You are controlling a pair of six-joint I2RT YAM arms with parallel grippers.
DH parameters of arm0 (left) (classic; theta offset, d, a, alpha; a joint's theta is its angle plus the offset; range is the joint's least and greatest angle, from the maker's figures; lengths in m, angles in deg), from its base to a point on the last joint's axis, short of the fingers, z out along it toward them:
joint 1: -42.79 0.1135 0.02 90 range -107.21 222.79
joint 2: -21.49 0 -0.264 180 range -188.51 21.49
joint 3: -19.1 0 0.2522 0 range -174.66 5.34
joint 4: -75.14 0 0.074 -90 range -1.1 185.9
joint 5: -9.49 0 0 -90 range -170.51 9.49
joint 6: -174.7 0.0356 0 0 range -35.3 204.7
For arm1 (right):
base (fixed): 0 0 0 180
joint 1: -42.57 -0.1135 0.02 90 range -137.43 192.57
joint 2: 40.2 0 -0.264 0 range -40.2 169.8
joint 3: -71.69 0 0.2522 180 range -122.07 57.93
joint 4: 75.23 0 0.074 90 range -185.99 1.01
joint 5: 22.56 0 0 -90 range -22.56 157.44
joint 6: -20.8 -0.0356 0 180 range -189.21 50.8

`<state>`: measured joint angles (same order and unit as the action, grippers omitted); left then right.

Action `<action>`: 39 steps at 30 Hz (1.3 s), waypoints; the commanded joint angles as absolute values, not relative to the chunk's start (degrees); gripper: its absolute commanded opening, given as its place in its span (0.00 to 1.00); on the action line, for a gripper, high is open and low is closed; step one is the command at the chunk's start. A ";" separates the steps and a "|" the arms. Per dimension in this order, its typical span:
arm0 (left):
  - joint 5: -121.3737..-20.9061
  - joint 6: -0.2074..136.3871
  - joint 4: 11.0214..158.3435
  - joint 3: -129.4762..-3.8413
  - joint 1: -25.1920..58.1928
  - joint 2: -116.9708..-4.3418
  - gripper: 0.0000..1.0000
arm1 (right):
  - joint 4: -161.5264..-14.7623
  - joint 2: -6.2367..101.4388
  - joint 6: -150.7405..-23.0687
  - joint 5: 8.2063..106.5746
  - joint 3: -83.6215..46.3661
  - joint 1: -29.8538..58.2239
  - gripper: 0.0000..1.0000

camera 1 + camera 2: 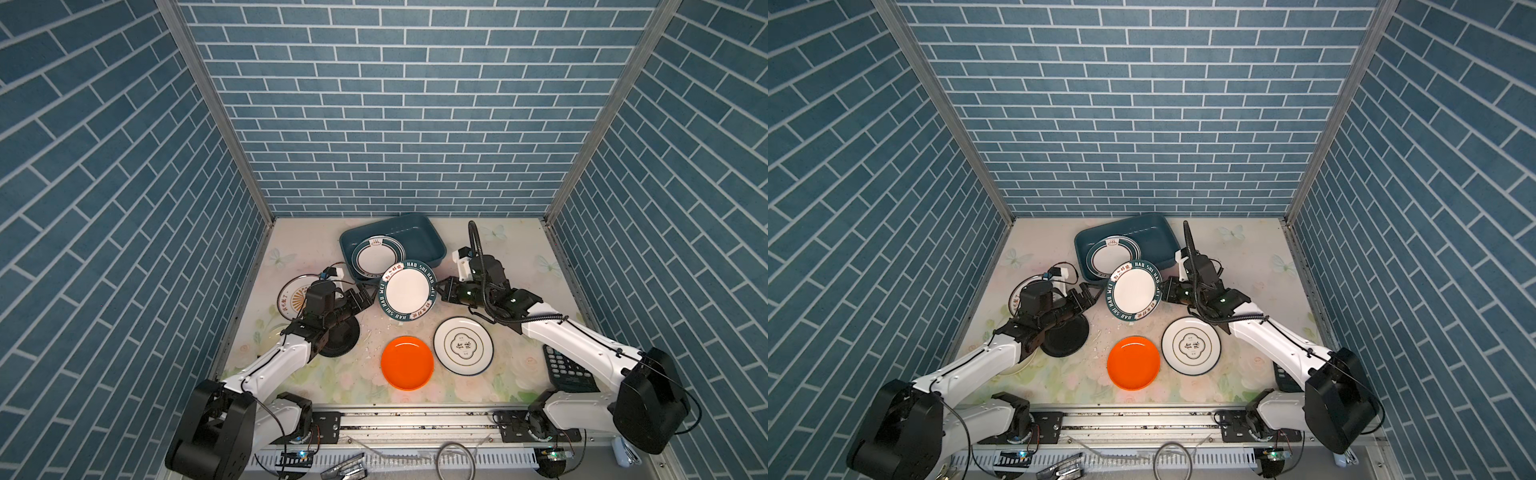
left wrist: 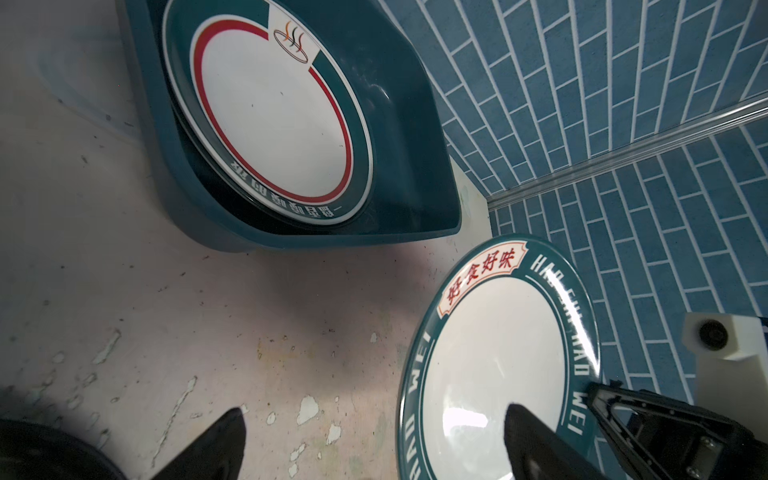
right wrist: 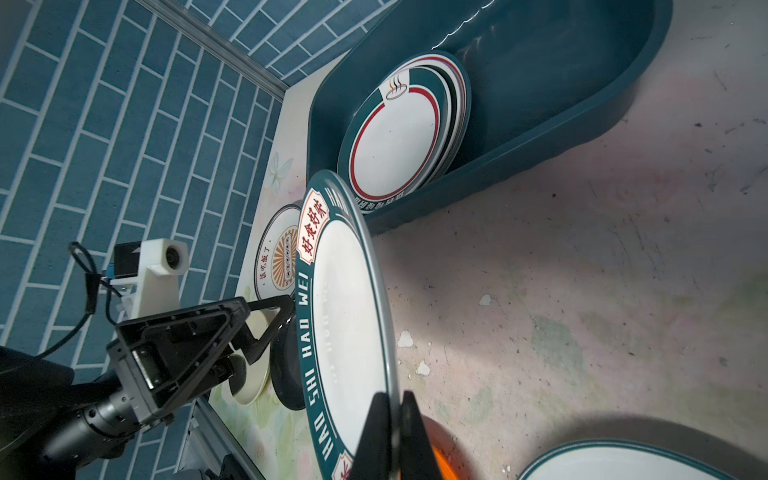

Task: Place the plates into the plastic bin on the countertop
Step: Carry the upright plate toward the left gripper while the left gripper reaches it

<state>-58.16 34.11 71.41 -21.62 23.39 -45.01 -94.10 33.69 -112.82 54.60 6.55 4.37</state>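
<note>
Well left of the plastic bin [image 1: 417, 239] and nearer the camera, flat on the table [image 1: 519, 257]: a sunburst plate [image 1: 291, 301], half hidden behind the left arm. Further forward of the bin on that same side, a black plate [image 1: 345, 338] under the arm's wrist, with a cream plate [image 3: 249, 390] just beside it. Next, the left end effector [image 1: 370, 296], spread wide and empty, just off the bin's near left corner, fingertips close to the rim of a lettered plate [image 1: 407, 293]; contact impossible to tell. That teal-rimmed plate, marked HAO SHI HAO WEI, raised off the table and tilted on edge, right in front of the bin's near wall. Inside the bin, toward its left end, a steaming-bowl plate [image 1: 377, 257] on top of several others. Well in front of the bin, flat on the table, an orange plate [image 1: 407, 363]. Then the right end effector [image 1: 439, 289], pressed together on the lettered plate's right rim, pinching it, just off the bin's near right corner. Forward and right of the bin, a white plate with Chinese characters [image 1: 463, 345], then a black calculator [image 1: 567, 372] partly under the right arm.
</note>
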 commanded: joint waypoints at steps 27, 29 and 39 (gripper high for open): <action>-52.94 30.38 59.10 -27.68 16.52 -56.53 0.20 | -83.73 32.20 -118.52 49.14 10.43 7.24 0.00; -52.74 30.25 58.93 -28.04 16.53 -56.95 0.16 | -83.76 33.05 -118.59 48.27 9.99 7.33 0.00; -52.12 30.69 60.70 -30.23 16.60 -58.14 0.01 | -86.71 36.51 -117.02 48.72 8.30 7.95 0.36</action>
<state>-54.12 28.91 60.54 -28.42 17.43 -57.30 -87.67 35.74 -118.48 51.52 10.83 8.79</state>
